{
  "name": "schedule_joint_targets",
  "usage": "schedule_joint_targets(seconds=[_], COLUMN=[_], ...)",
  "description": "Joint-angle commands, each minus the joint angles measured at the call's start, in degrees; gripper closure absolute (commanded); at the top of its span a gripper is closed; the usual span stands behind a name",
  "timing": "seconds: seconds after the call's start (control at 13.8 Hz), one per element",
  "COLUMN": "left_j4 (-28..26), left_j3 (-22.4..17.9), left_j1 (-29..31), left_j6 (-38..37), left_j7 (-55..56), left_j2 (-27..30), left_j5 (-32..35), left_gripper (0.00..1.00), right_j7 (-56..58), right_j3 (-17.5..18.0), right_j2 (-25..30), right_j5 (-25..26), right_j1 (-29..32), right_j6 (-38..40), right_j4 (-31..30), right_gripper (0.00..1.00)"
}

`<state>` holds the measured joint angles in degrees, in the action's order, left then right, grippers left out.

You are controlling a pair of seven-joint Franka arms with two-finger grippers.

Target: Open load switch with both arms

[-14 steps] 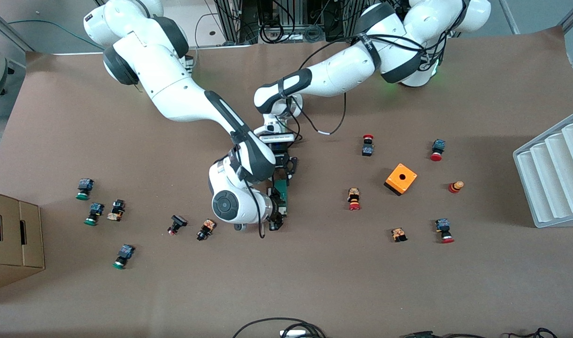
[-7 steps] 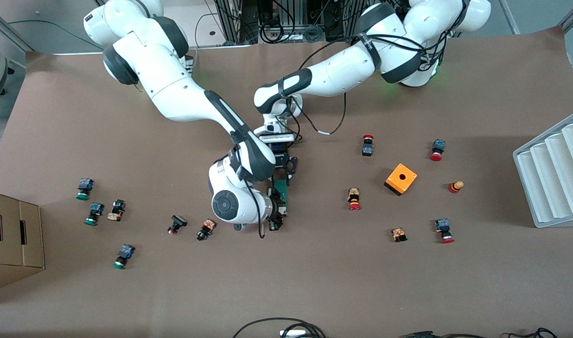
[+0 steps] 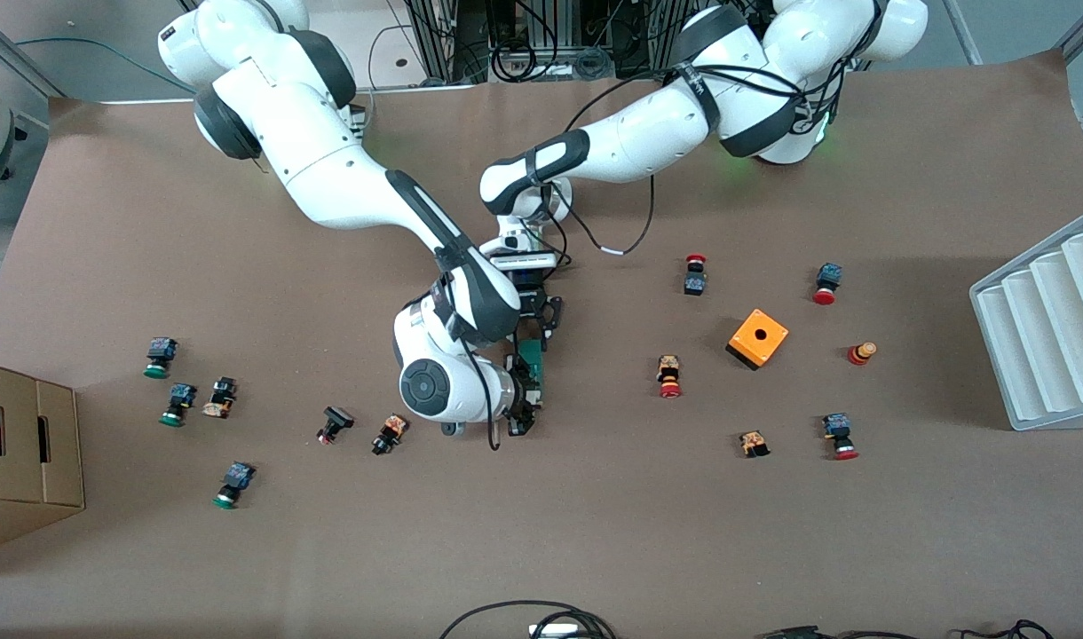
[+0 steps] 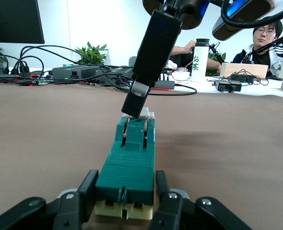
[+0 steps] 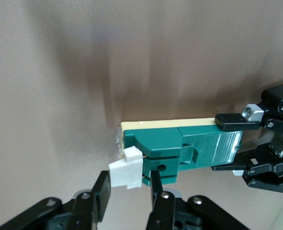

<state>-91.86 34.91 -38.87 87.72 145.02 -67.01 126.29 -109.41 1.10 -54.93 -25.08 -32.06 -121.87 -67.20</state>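
Note:
The load switch point(image 3: 533, 359) is a narrow green block on a cream base, lying mid-table. My left gripper point(image 3: 541, 324) is shut on the end farther from the front camera; in the left wrist view its fingers point(image 4: 88, 190) press both sides of the green body point(image 4: 129, 163). My right gripper point(image 3: 520, 401) is at the nearer end. In the right wrist view its fingertips point(image 5: 128, 184) sit on either side of the white piece point(image 5: 127, 175), which is tilted off the green body point(image 5: 189, 146).
Small red- and green-capped push buttons lie scattered toward both ends of the table, the closest point(image 3: 391, 433) beside the right arm's hand. An orange box point(image 3: 757, 337) and a white ribbed rack point(image 3: 1047, 328) stand toward the left arm's end. A cardboard box point(image 3: 22, 453) stands at the right arm's end.

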Motion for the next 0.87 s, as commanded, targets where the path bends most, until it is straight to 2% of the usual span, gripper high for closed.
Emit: schedule_joint_targets(seconds=[0.0, 0.44, 0.8], left_j4=[1.8, 1.8, 1.8], left_j3=[0.1, 0.1, 0.1], left_j1=[-0.9, -0.8, -0.9], left_j6=[0.7, 0.7, 0.7], left_j7=[0.4, 0.4, 0.4], left_j2=[-1.9, -1.8, -1.8], left_j5=[0.6, 0.6, 0.6], left_gripper=[0.45, 0.45, 0.45], right_j7=[-0.5, -0.5, -0.5], right_j3=[-0.4, -0.4, -0.4], right_j2=[3.1, 4.6, 5.9], right_j5=[-0.7, -0.3, 0.7], right_j1=[-0.5, -0.7, -1.1], right_j6=[1.6, 1.4, 1.3], right_j4=[-3.0, -5.2, -7.0], right_gripper=[0.60, 0.60, 0.64])
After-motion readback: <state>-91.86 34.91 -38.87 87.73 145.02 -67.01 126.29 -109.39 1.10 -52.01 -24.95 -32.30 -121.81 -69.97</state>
